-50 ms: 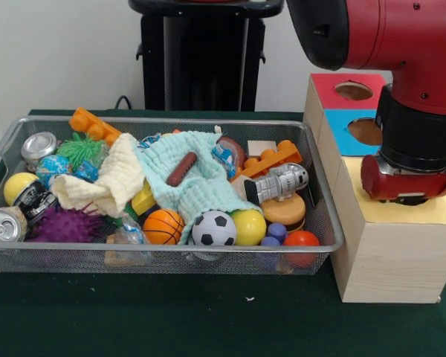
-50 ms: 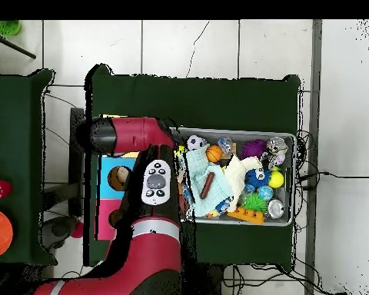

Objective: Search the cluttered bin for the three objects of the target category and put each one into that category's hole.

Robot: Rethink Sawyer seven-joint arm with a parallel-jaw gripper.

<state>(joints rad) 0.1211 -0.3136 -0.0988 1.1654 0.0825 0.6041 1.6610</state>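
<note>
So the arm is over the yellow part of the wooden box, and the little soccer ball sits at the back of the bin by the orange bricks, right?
Not quite. The soccer ball sits at the front edge of the wire bin, between the basketball and a yellow ball, as the front view shows. The arm is indeed over the box's yellow section.

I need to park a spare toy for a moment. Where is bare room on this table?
The green table is bare in front of the wire bin, running across to the wooden box. The bin itself is packed: soccer ball, basketball and cloths fill it. The arm hangs over the box's yellow top.
</note>
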